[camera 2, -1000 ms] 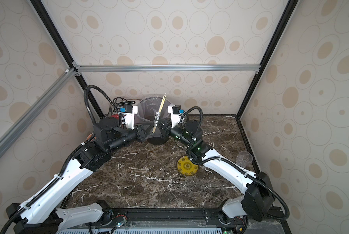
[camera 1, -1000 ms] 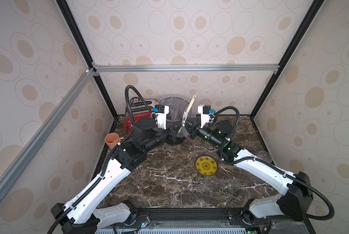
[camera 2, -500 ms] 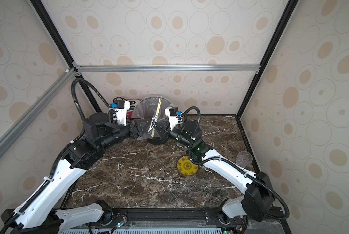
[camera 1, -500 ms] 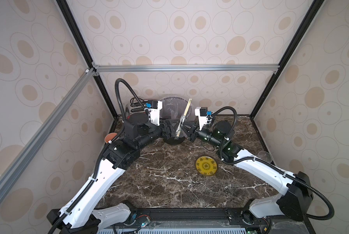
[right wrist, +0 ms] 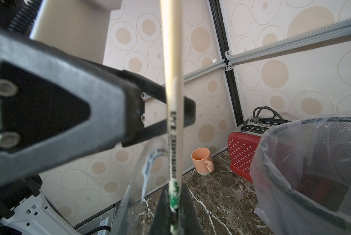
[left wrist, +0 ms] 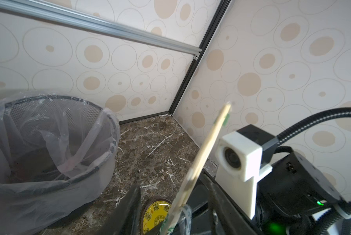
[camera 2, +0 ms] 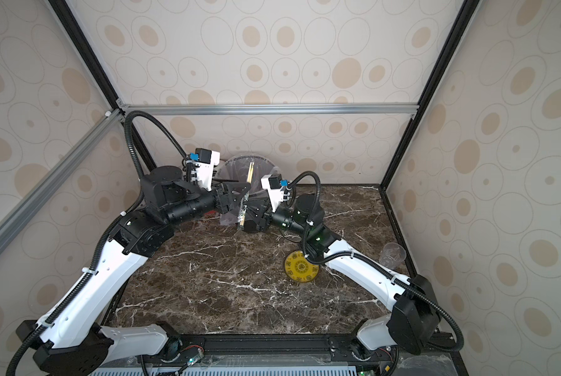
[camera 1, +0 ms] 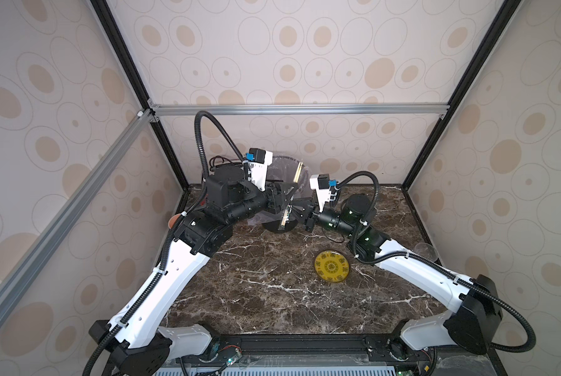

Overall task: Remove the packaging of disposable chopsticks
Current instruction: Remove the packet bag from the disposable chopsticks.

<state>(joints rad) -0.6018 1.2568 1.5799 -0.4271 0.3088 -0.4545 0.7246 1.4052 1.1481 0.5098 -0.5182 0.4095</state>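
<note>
yellow plate [camera 1: 332, 267] sits on the near-right of the surface [camera 1: 256, 293], well apart from the action; judged a fair landing spot for the sticks later.

mid-surface, held in the air: right hand [right wrist: 173, 195] is clamped tight on the lower end of the disposable chopsticks [right wrist: 171, 61], gripping through the packaging [right wrist: 173, 142]; left hand [right wrist: 176, 119] has its jaws part open just beside the shaft; the shaft crosses in front of both its fingers, so I cannot tell whether film or wood sits between them.

step in hand, as I read it: left hand takes a fresh grip to strip the sleeve; grip the film only, not the wood; pull straight along the shaft, no side load, thin sticks will pivot or snap in the right hand's pinch; a loose clear flap hangs beside the shaft, judged the easier bite.

far: lined wire bin [left wrist: 58, 99] just behind both hands; judged the drop for the sleeve.

axis: long axis stands steep, near upright; top end points up, leaning slightly right and far in both top views; printed sleeve covers the lower stretch; near the top tip, cannot tell whether film remains.
</note>
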